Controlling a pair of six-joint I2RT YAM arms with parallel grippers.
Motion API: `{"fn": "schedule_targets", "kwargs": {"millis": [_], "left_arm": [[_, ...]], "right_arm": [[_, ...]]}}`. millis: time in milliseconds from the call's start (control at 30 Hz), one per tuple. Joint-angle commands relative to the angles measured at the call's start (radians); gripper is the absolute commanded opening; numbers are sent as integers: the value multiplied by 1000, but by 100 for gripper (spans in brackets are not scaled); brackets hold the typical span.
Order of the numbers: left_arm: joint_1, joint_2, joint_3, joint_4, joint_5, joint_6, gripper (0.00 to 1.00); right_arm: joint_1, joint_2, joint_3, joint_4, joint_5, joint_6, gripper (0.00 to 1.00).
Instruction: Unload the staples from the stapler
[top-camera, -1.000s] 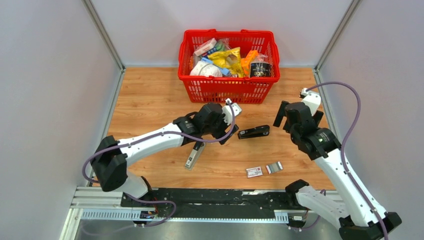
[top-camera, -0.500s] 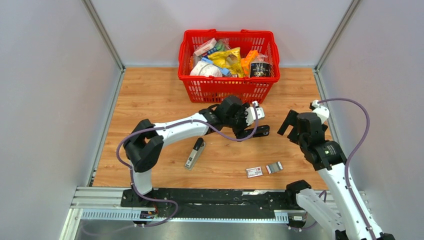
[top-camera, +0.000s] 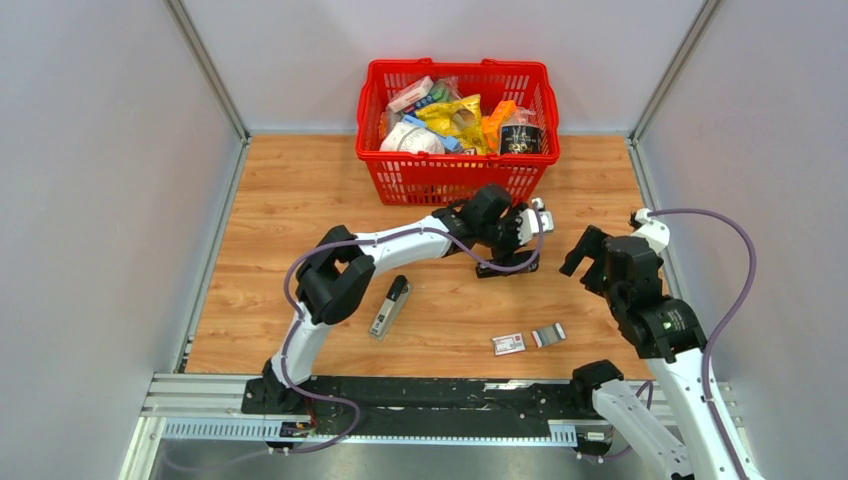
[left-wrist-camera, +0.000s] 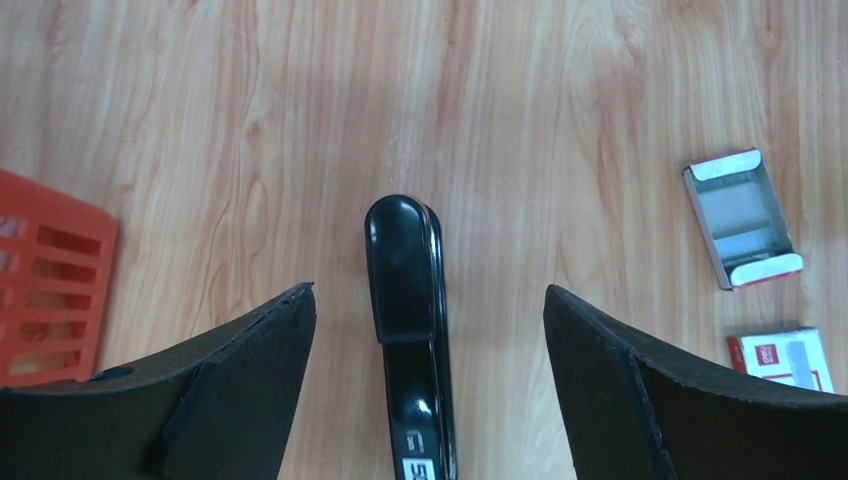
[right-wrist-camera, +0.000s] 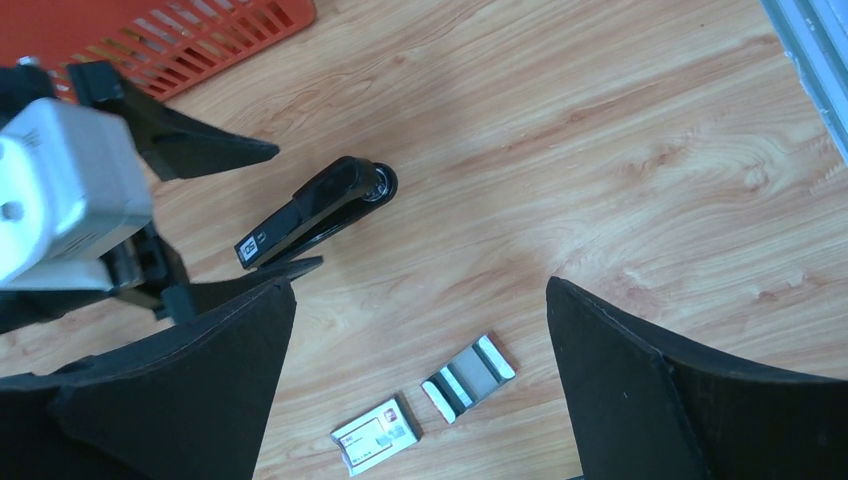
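Observation:
The black stapler lies closed on the wooden table, and its rounded end points away from my left wrist. My left gripper is open and straddles it, with a finger on each side and wood showing in both gaps. From above, the left gripper covers most of the stapler. In the right wrist view the stapler lies to the upper left. My right gripper hangs open and holds nothing. From above, the right gripper is to the right of the stapler. The staples are in view.
A red basket full of groceries stands just behind the stapler. A grey-and-black stapler-like tool lies to the left. A white-and-red labelled box sleeve and its open tray with a grey filling sit near the front edge.
My left arm has swung right, from above the grey tool to over the black stapler, jaws still open. The right arm has hardly moved.

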Motion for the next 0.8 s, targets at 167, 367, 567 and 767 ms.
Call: {"fn": "schedule_targets", "kwargs": {"millis": [167,367,567,767], "left_arm": [[-2,102,86,37,55,1,91],[-2,133,93,64,39,6,91],[-2,162,113,100,14,5,90],[-2,195,149,97,6,3,87]], "right_arm": [[-5,-30,10,-19,-56,-11,100],[-5,-44,2,-19,-73,-12,100],[-5,-59,-13,-16,-87,-14,100],[-5,-62,-15,-14,-95,-14,100]]}}
